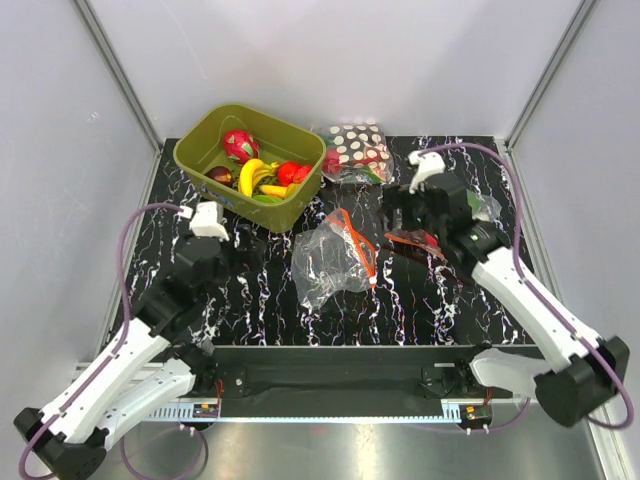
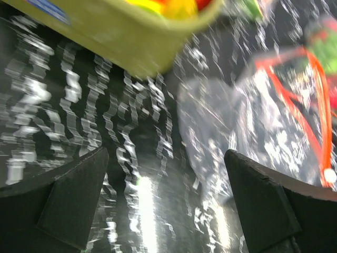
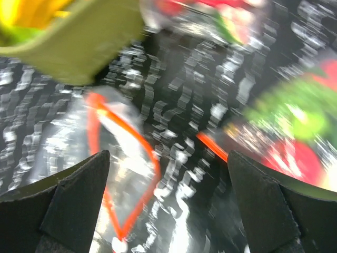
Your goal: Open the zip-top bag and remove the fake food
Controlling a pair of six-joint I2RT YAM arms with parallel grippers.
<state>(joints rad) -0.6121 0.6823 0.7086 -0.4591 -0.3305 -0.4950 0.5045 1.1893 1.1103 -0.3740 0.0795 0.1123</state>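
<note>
The left gripper [image 2: 166,153] is seen with its jaws spread wide and nothing caught between them, over the marbled black table [image 1: 260,300] beside the olive bin [image 1: 270,215]. The right gripper [image 3: 168,153] is likewise held apart and empty. The zip-top bag [image 1: 330,260] is found mid-table, its orange strip pulled open. The fake food [image 1: 265,178] is piled in the bin.

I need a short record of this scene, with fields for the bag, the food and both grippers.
zip-top bag: mid-table, mouth open, looks empty
fake food: in the green bin
left gripper: open, holding nothing
right gripper: open, holding nothing
other bags: polka-dot bag, vegetable bag, both with contents
</note>
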